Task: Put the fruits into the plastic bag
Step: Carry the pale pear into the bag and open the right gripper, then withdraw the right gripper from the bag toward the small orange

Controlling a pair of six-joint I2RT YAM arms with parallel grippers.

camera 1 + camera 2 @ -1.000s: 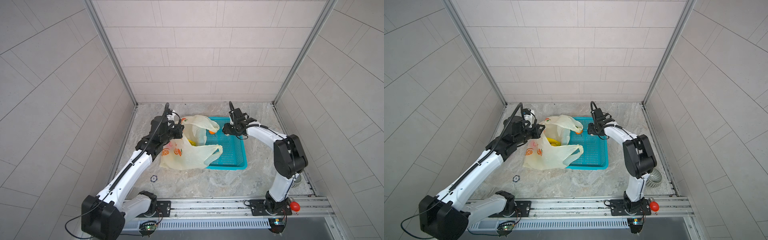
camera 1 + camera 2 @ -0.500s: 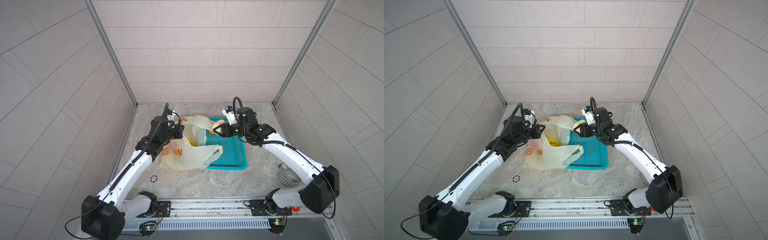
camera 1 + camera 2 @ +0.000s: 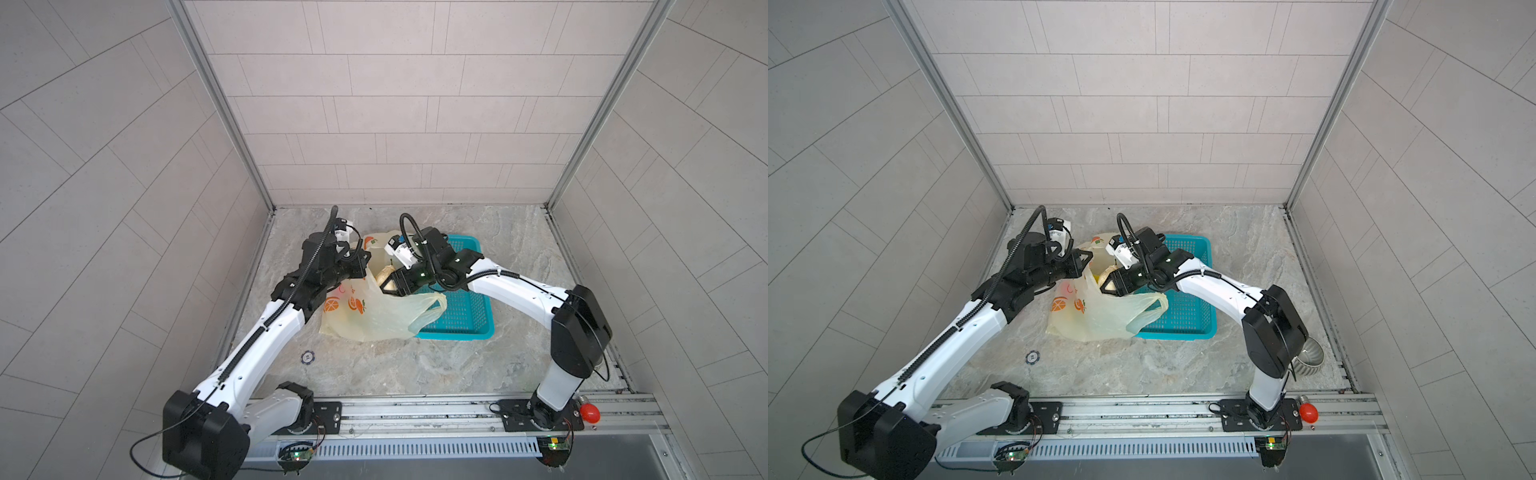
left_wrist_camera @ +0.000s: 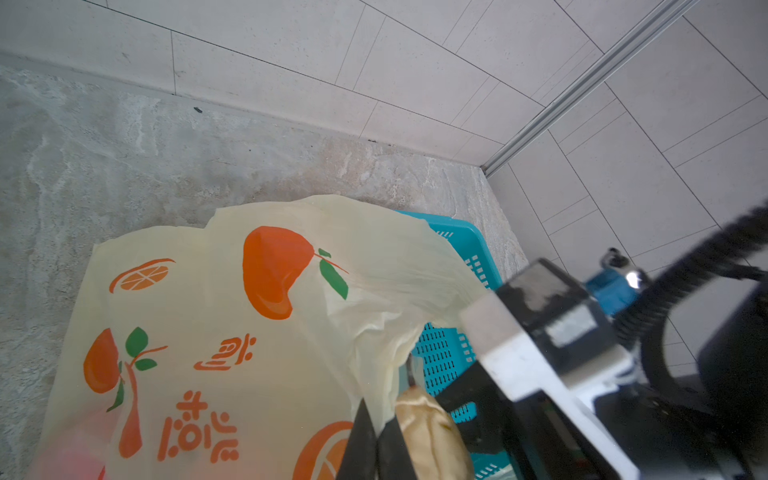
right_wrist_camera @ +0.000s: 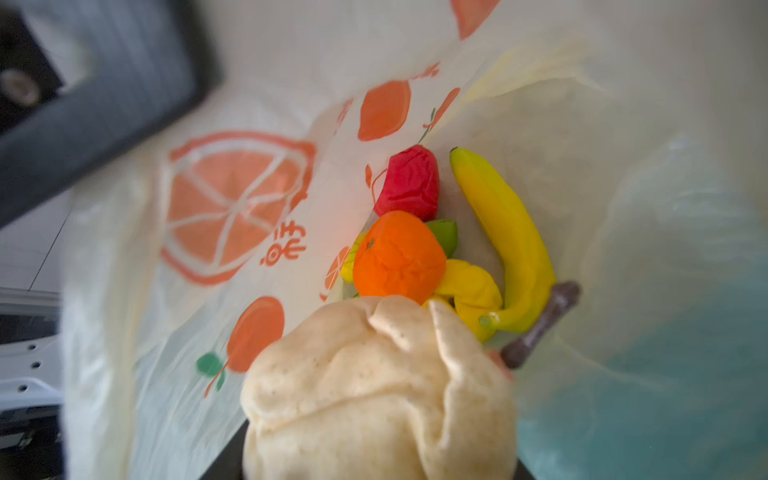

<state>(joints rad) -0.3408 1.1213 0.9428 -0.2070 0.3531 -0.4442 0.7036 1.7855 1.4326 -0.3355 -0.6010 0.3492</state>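
Honestly, the drop is nearly set up. A beige fruit [image 5: 374,382] is clamped in the right gripper [image 3: 390,286], right at the mouth of the plastic bag [image 3: 374,316] and just above its rim. That rim is pinched flat in the closed left gripper [image 4: 376,432], so the mouth is held up and open. Deep inside the bag a banana [image 5: 511,241], an orange [image 5: 399,257], a red fruit [image 5: 409,183] and something green [image 5: 444,235] can be seen. A basket [image 3: 461,316] sits beside the bag, partly under its loose handle; whether anything is left in it can't be told.

For a clean drop, the fruit should be carried well past the rim before the jaws are spread, since the film looks thin and floppy. The left pinch shouldn't be slackened until the fruit is settled, or the mouth could collapse.
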